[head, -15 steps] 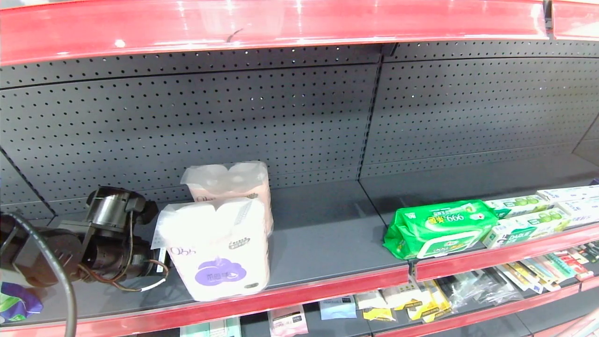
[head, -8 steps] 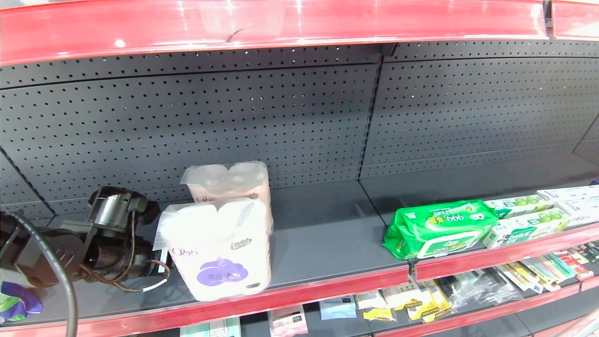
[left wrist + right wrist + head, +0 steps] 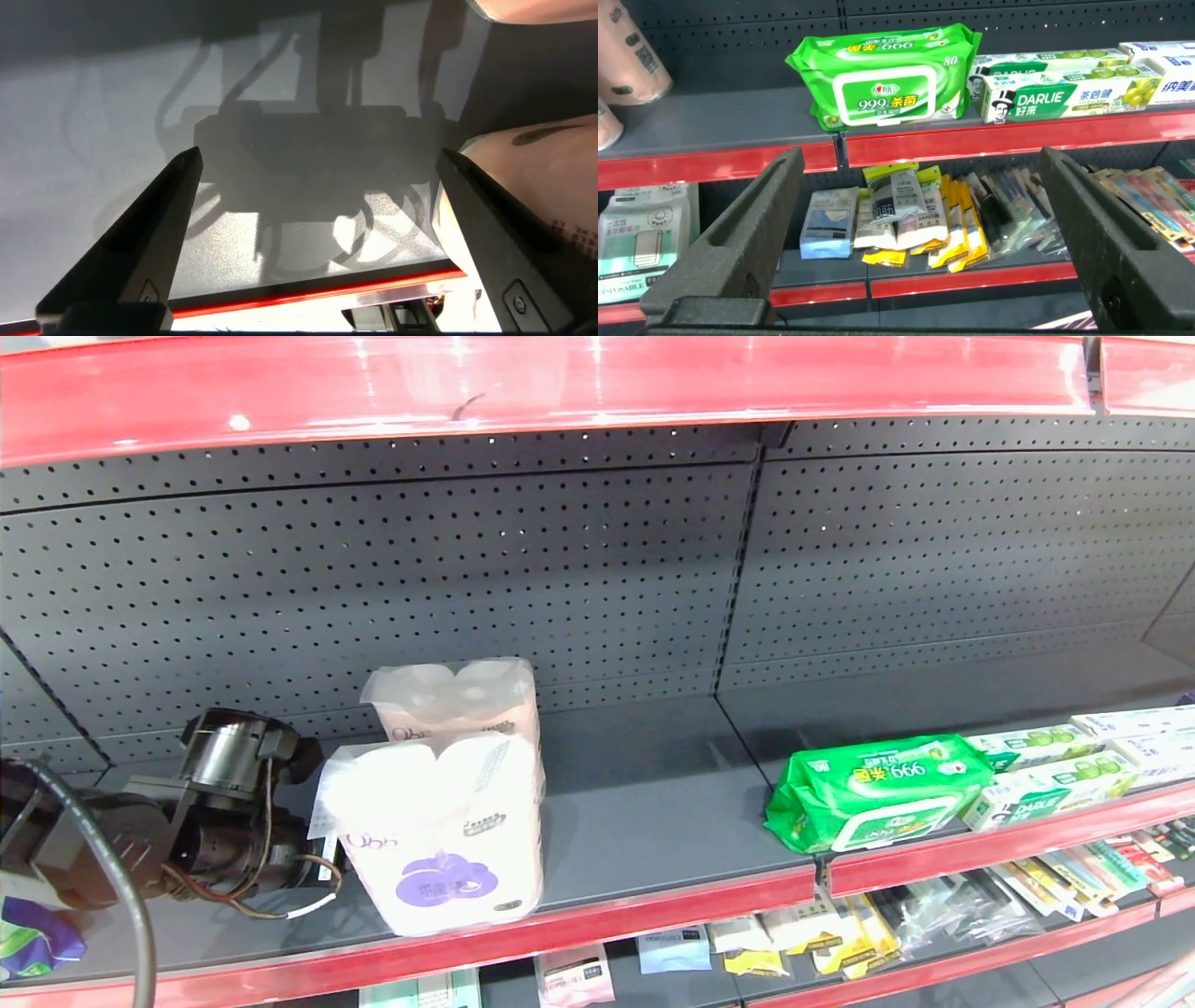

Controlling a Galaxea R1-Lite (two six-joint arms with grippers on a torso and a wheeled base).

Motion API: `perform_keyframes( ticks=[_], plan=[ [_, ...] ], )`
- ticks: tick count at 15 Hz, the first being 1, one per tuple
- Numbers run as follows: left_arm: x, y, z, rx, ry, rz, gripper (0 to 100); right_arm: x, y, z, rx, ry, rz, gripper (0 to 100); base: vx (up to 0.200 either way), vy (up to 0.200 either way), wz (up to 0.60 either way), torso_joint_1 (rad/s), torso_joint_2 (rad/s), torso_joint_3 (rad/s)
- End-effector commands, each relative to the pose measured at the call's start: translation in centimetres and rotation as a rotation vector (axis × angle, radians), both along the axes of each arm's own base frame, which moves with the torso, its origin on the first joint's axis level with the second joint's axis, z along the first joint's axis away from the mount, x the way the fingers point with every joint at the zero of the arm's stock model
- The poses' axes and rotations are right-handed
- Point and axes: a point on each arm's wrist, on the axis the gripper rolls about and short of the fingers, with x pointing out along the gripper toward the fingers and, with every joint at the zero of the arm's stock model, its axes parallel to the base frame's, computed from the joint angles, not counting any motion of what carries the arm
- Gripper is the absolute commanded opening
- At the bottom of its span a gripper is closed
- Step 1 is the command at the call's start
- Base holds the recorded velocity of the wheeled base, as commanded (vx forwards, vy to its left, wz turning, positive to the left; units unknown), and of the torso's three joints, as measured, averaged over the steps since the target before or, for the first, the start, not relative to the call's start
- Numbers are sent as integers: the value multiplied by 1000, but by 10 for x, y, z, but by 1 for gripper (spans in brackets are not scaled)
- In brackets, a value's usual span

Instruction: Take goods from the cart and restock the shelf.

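The white plastic-wrapped toilet-roll pack with a purple label [image 3: 439, 840] stands at the front of the grey metal shelf [image 3: 644, 831]. The left end effector [image 3: 318, 187] sits just beside it, spread open and empty (placing looks done). Next it should back out without nudging the pack. The right end effector [image 3: 920, 177] is open and empty too.

White roll pack [image 3: 439, 803] shows a purple, perhaps floral, print; wipes pack [image 3: 878, 789] green.

Black left arm [image 3: 112, 845] bears silver joint [image 3: 224, 756], thick cable [image 3: 143, 933], wedge-fingered left hand [image 3: 318, 163].
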Motion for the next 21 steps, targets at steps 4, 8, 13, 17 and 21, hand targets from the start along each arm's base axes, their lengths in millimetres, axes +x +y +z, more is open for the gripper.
perform_keyframes(
  ticks=[4,8,13,17,21],
  plan=[
    [-1,-2,0,0,1,-7,100,0,0,0,0,1,1,100,0,0,0,0,0,0],
    [-1,-2,1,0,-4,-6,100,0,0,0,0,1,1,100,0,0,0,0,0,0],
    [-6,14,18,12,-69,59,100,0,0,0,0,1,1,100,0,0,0,0,0,0],
    [-75,57,91,164,-320,95,100,0,0,0,0,1,1,100,0,0,0,0,0,0],
    [-200,38,105,160,-627,42,100,0,0,0,0,1,1,100,0,0,0,0,0,0]
  ],
)
